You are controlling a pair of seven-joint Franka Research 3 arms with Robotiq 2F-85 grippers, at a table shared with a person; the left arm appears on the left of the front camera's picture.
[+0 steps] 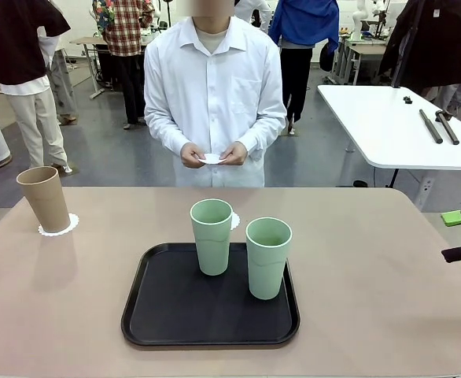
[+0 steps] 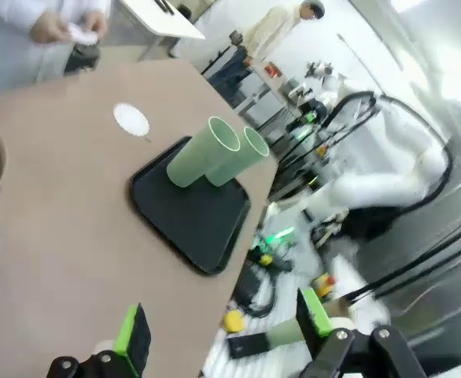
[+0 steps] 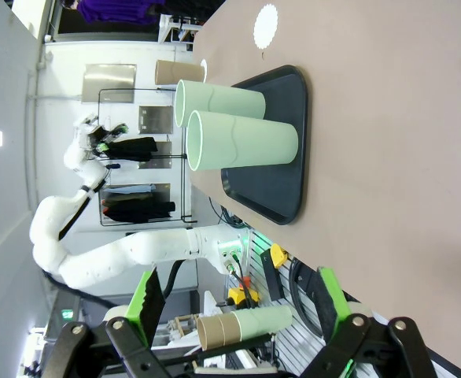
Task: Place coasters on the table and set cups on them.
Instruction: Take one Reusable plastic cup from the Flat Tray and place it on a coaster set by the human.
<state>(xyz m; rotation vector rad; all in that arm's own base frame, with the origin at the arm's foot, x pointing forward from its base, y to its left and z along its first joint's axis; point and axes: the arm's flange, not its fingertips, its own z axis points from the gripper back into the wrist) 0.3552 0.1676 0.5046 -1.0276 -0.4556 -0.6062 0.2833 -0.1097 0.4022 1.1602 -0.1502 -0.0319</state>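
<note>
A tan cup [image 1: 48, 198] stands on a white coaster [image 1: 58, 227] at the table's [image 1: 388, 299] far left. Two mint cups [image 1: 212, 236] [image 1: 267, 257] stand upright on the black tray [image 1: 175, 315]. Another coaster [image 1: 234, 220] lies on the table just behind the left mint cup, partly hidden by it. The person at the far side holds a further coaster [image 1: 212, 158] in both hands. My left gripper [image 2: 223, 327] hovers open and empty off the table's near edge, far from the cups [image 2: 203, 151]. My right gripper [image 3: 237, 303] is open and empty too, looking along the table at the mint cups [image 3: 242, 146].
The black tray [image 3: 282, 134] sits mid-table toward the near edge. A white-topped table [image 1: 396, 126] with dark tools stands behind on the right. Bare tabletop lies left and right of the tray. Other people stand farther back.
</note>
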